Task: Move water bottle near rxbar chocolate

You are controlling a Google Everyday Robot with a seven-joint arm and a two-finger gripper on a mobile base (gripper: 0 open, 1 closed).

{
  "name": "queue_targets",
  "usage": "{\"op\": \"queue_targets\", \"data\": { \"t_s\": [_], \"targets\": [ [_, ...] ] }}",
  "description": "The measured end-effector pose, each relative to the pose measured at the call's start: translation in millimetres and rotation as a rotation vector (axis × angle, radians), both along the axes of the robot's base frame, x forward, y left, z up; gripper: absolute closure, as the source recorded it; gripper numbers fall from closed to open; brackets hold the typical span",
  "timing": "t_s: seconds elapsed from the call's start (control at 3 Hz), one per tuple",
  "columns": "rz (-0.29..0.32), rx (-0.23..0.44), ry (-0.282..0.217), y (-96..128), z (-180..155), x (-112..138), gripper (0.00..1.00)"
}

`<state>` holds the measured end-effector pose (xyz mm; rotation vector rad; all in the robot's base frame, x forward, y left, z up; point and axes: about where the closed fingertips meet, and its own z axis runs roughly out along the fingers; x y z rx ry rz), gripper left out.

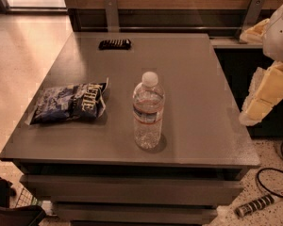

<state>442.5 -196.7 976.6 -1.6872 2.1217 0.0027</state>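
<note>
Upright water bottle (148,112) front-centre, flat rxbar chocolate (114,44) behind; end effector (266,95) far right

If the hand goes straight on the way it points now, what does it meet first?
Probably the right edge of the table; the hand hangs beside it, tilted down-left. Depth is unclear.
</note>
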Motion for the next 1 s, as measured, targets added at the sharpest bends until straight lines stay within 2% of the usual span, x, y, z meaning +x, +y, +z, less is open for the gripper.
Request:
{"op": "queue_targets", "data": {
  "t_s": [0.33,0.67,1.0],
  "targets": [
    [0.075,0.158,-0.017,22,-7,1,0.00],
    [0.191,0.396,-0.030,53,-17,-1,0.00],
    [0.359,0.715,0.011,88,-47,-3,0.00]
  ]
}}
